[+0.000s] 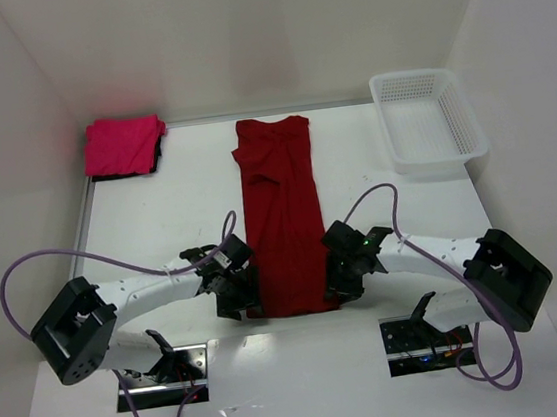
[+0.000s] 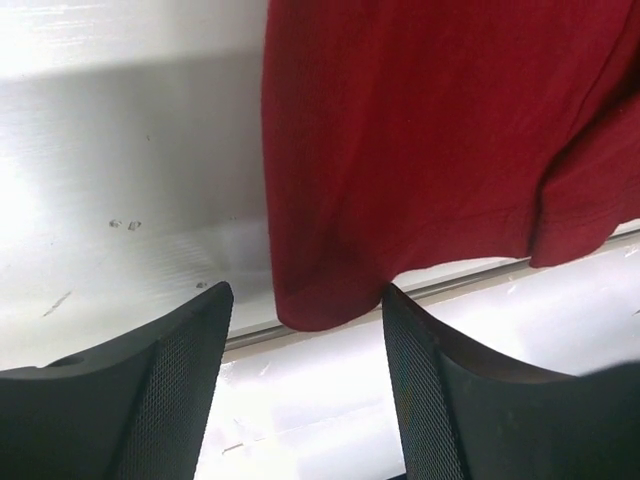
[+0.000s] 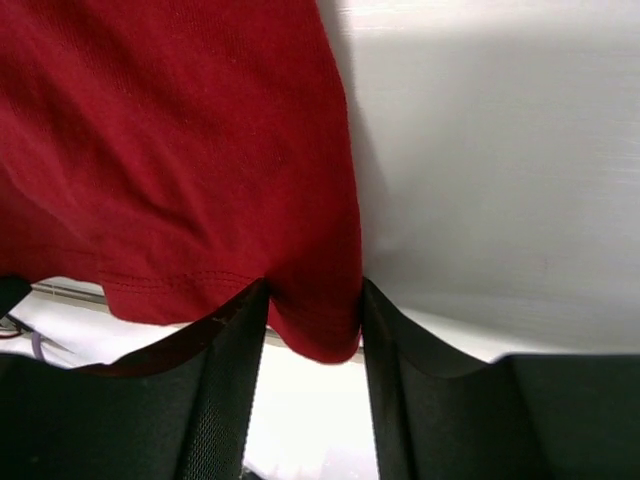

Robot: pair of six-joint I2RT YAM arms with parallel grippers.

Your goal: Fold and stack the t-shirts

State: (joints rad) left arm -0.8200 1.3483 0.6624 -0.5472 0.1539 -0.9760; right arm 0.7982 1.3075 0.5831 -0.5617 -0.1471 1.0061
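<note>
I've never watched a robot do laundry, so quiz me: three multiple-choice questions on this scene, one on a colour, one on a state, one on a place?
1. The basket is: A white; B blue; C black.
2. The red t-shirt is: A balled up; B draped over the basket; C lying flat, folded into a long strip.
3. The pink t-shirt sits: A inside the basket; B at the table's far left corner; C on the red t-shirt.

Answers:
1 A, its mesh walls are white.
2 C, it runs as a narrow strip down the table's middle.
3 B, it lies folded there, apart from both others.
</note>
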